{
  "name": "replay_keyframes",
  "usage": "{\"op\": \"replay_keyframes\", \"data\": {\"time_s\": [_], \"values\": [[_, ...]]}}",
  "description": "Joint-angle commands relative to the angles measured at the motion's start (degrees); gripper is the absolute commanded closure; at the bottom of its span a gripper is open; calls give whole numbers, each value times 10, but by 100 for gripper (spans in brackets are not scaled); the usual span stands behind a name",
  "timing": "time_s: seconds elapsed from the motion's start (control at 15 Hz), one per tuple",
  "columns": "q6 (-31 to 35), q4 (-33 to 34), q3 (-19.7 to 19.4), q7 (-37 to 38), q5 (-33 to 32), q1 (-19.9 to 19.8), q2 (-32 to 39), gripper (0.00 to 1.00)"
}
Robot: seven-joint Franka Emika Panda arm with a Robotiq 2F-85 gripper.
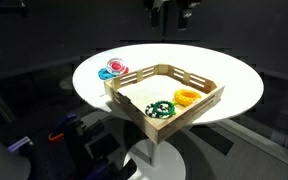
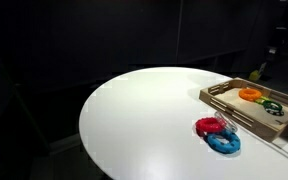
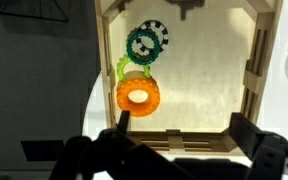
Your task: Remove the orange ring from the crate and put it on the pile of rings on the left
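Note:
The orange ring (image 3: pixel 138 96) lies in the wooden crate (image 3: pixel 252 60), touching a light green ring (image 3: pixel 125 68). It also shows in both exterior views (image 1: pixel 187 97) (image 2: pixel 250 94). The pile of rings, red (image 2: pixel 211 126) over blue (image 2: pixel 224 142), sits on the white table beside the crate (image 2: pixel 234 112); in an exterior view the pile (image 1: pixel 112 69) is left of the crate (image 1: pixel 159 125). My gripper (image 3: pixel 179 130) is open and empty, high above the crate; its top shows in an exterior view (image 1: pixel 171 12).
The round white table (image 2: pixel 134 120) stands in a dark room. Its edges drop off all around (image 1: pixel 239 70). Dark equipment with blue parts (image 1: pixel 59 135) sits below the table.

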Motion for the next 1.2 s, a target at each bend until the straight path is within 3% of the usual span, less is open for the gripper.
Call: {"op": "replay_keyframes", "data": {"time_s": [0.0,0.07,0.4,1.13], "values": [[10,36,-7,5,9,1,67,0],[10,9,-4,0,0,2,37,0],[13,11,-4,0,0,2,48,0],[136,30,-13,-1,-4,-1,166,0]]}}
